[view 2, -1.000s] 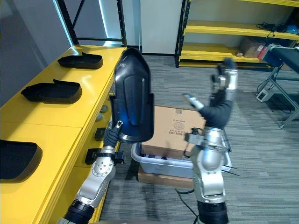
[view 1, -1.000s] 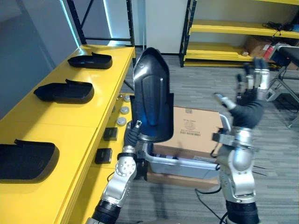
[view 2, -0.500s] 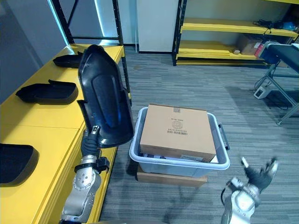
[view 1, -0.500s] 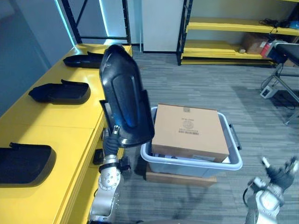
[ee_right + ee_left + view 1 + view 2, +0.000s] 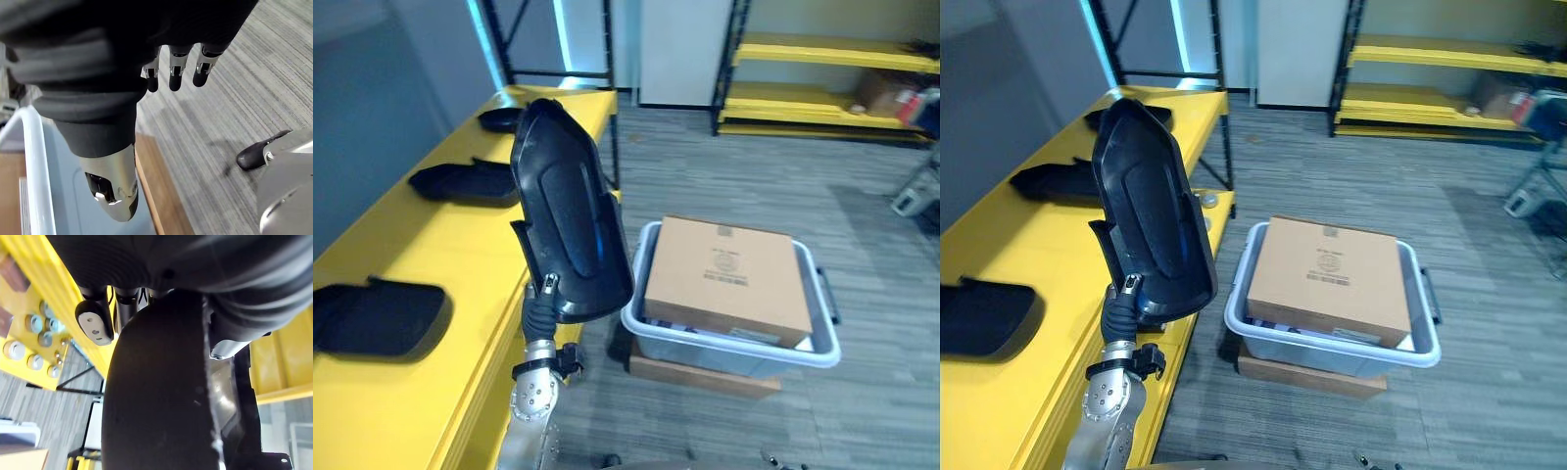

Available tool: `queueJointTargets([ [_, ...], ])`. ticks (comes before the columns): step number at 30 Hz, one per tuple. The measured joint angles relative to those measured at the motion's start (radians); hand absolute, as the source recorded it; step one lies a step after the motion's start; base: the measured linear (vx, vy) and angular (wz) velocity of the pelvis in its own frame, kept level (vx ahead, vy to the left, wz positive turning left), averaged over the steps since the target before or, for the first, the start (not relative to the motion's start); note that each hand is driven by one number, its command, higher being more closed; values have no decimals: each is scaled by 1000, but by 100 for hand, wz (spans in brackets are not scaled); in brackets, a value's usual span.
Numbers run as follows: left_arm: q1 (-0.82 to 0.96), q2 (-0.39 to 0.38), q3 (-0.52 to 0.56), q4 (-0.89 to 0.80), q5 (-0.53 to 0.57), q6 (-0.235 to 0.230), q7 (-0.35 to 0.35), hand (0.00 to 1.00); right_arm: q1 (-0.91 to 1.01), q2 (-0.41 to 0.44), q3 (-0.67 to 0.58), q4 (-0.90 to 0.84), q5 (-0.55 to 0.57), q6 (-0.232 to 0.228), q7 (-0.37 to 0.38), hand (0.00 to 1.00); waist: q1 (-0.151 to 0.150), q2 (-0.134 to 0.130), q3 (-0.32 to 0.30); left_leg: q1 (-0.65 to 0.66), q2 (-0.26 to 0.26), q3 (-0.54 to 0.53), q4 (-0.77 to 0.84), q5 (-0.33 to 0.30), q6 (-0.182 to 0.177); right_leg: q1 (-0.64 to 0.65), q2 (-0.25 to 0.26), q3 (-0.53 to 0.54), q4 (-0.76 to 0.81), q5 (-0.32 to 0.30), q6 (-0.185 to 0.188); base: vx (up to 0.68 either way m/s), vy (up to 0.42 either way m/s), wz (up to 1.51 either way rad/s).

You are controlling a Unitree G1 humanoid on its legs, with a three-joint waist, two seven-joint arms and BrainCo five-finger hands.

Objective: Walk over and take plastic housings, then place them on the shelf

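on the yellow shelf (image 5: pixel 460 257) the near housing (image 5: pixel 377 318), middle housing (image 5: pixel 460 181) and far housing (image 5: pixel 499 119) lie flat in a row, well apart. the held housing (image 5: pixel 570 235) stands upright above the shelf's edge, the left hand (image 5: pixel 1119 311) at its lower end with fingers (image 5: pixel 93 325) clamped on the rim. a second ago it hung in front of the cardboard box (image 5: pixel 729 279) in the grey bin (image 5: pixel 734 358); now it overlaps just the bin's left rim, so the placing looks close. the right hand (image 5: pixel 115 196), raised high a second ago, has dropped beside the bin, its fingers (image 5: pixel 175 76) loosely apart and empty over the floor (image 5: pixel 220 112).
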State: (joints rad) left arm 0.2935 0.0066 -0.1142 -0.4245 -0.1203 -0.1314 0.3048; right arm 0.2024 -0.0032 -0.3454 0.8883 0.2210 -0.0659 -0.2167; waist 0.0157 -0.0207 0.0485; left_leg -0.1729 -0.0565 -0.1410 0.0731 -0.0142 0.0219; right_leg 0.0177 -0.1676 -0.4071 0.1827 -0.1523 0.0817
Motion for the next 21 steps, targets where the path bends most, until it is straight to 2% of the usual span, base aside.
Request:
queueJointTargets([
  [1,0,-11,3,-21,-5,-22,9,100,-17,-11,2,-1,-5,-1,-3,0,5,16,12,-40,48,152,44,-2,5,6,-10,-64,9,0,0,9,76,167],
  [2,0,-27,11,-29,-6,-40,25,100,-44,-18,4,-3,-16,-4,-3,0,7,31,23,-66,117,363,102,-12,18,37,-26,-139,21,-12,16,23,98,173],
  [4,2,-30,16,-29,-8,-44,40,100,-53,-17,15,-4,-18,-6,-2,0,8,26,23,-54,136,481,120,-30,41,67,-51,-187,31,-21,29,64,96,113],
  [5,1,-32,15,-30,-11,-55,48,100,-59,-18,42,-11,-20,-8,-2,0,9,24,22,-45,134,532,121,-38,38,92,-71,-230,29,-22,31,105,131,94],
  [7,-1,-36,14,-36,-19,-79,49,100,-88,-9,49,-8,-26,-9,-1,0,26,19,19,-56,85,505,116,-48,53,104,-98,-274,23,-24,35,108,185,73],
  [9,-3,-47,10,-36,-25,-75,49,100,-109,1,49,-6,-36,1,-1,0,29,13,26,-55,38,476,119,-69,75,111,-147,-299,80,-25,34,117,197,59],
  [11,-2,-52,2,-36,-25,-71,50,100,-107,3,50,-10,-37,8,-1,0,26,5,35,-25,8,447,126,-86,87,91,-211,-268,239,-31,-17,143,184,54],
  [12,-4,-51,-10,-37,-24,-70,55,100,-104,8,50,-10,-38,10,-1,0,20,5,39,3,1,409,143,-107,90,37,-231,-149,389,-35,-62,175,166,68],
  [13,-12,-42,-14,-37,-23,-70,69,100,-102,16,51,-12,-37,10,0,0,18,4,39,26,2,375,143,-116,87,-24,-190,3,484,-86,-42,180,145,70],
  [14,-17,-38,-12,-37,-23,-70,71,100,-106,18,52,-13,-37,10,0,0,19,3,38,39,2,358,136,-116,87,-48,-163,58,505,-107,-30,192,106,80],
  [15,-31,-29,-7,-37,-22,-71,79,100,-104,19,59,-14,-37,10,-1,0,15,6,41,55,-1,321,132,-115,86,-95,-111,145,523,-145,-8,201,77,85],
  [17,-48,-29,-3,-38,-22,-72,96,100,-91,22,85,-34,-37,10,-3,0,2,-8,43,79,-23,265,135,-105,94,-157,-55,259,526,-185,17,213,45,111],
  [19,-61,-35,-12,-37,-18,-72,118,100,-70,33,93,-49,-37,7,-3,0,-5,-25,47,101,-61,189,150,-105,94,-206,19,418,503,-202,16,222,-33,153],
  [20,-67,-43,-19,-37,-2,-72,130,100,-64,35,94,-50,-38,8,-7,0,-4,-42,42,106,-88,141,166,-106,93,-218,48,495,454,-200,10,178,-73,154],
  [21,-68,-43,-21,-38,2,-73,135,100,-57,35,94,-50,-38,9,-9,0,-2,-45,43,104,-99,121,170,-109,88,-213,48,505,429,-194,4,154,-102,167],
])
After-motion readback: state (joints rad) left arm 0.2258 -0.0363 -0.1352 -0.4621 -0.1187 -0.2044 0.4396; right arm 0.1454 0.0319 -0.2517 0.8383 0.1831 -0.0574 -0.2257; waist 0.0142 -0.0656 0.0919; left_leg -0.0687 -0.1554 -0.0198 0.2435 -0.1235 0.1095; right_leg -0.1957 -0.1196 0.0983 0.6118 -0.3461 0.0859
